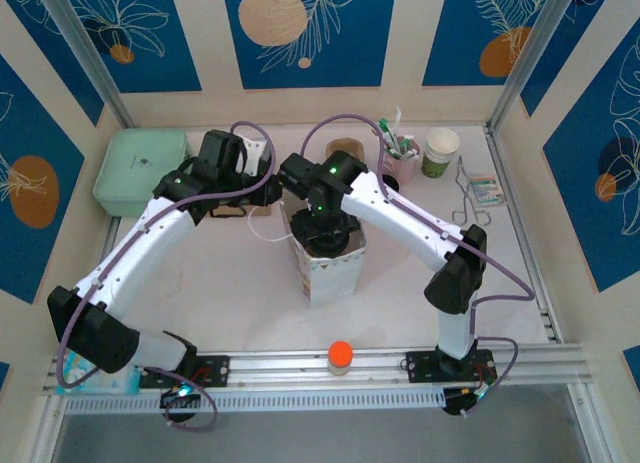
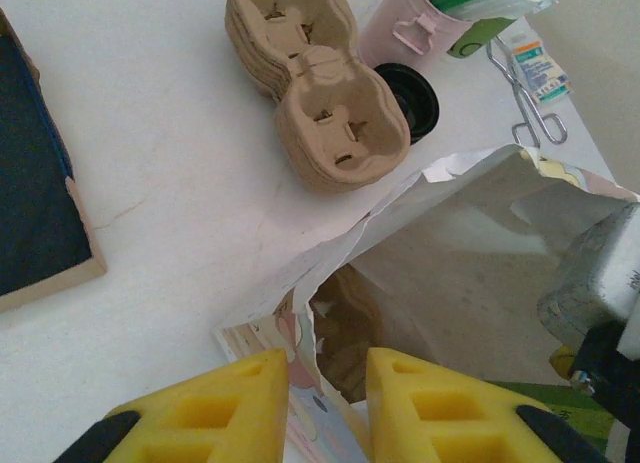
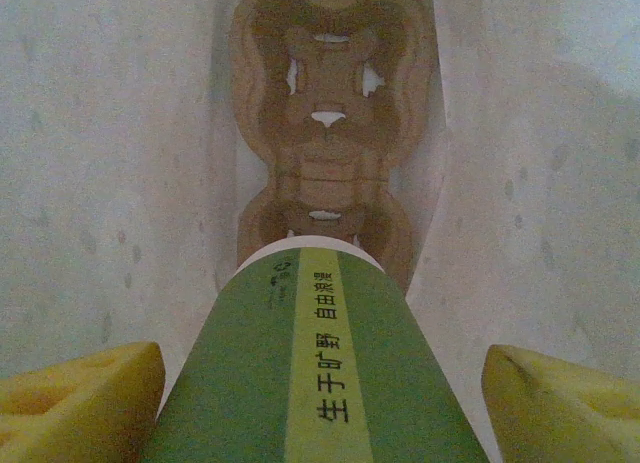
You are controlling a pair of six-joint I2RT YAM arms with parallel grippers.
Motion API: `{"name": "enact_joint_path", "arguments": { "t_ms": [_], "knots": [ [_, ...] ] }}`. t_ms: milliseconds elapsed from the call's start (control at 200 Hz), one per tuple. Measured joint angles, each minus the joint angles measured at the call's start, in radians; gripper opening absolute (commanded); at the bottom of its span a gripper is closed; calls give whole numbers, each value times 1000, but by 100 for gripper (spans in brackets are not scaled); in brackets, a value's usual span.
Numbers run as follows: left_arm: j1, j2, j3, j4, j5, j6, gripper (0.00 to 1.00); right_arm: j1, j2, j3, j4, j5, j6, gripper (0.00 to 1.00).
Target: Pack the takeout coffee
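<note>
top external view: the white worktop (image 1: 220, 283) is the biggest thing. the left arm (image 1: 150, 233) and right arm (image 1: 410, 218) meet over a paper bag (image 1: 330, 278) that stands in the middle.

in the left wrist view the left jaws are part open around the bag's crinkly rim. there is one yellow finger (image 2: 215, 408) on each side, and they hold the mouth wide.

in the right wrist view a brown cup carrier (image 3: 325, 173) lies at the bottom of the bag. the takeout coffee (image 3: 310, 363) hangs inside the bag, just above the carrier's near hole. it is not yet sitting in the hole. the right jaws are wide and grasp the cup by its sides. i can't see its lid from here.

here is what i think could go wrong:
- the cup could come down on the ridge and miss the hole. then it would tip and spill when let go.
- the bag looks light, so a bump from an arm could knock it over.
- the thin paper rim could slip out of the jaws or rip. then the mouth would flop onto the cup.
</note>
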State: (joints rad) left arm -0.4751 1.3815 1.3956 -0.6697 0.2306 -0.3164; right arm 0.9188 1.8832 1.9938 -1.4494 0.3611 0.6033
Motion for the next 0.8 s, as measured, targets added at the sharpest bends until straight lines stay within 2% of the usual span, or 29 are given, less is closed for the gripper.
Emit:
{"name": "enact_joint_path", "arguments": {
  "t_ms": [800],
  "knots": [
    [0,0,-23,19,-22,1,28,-3,0,-73,47,-16,11,49]
  ]
}}
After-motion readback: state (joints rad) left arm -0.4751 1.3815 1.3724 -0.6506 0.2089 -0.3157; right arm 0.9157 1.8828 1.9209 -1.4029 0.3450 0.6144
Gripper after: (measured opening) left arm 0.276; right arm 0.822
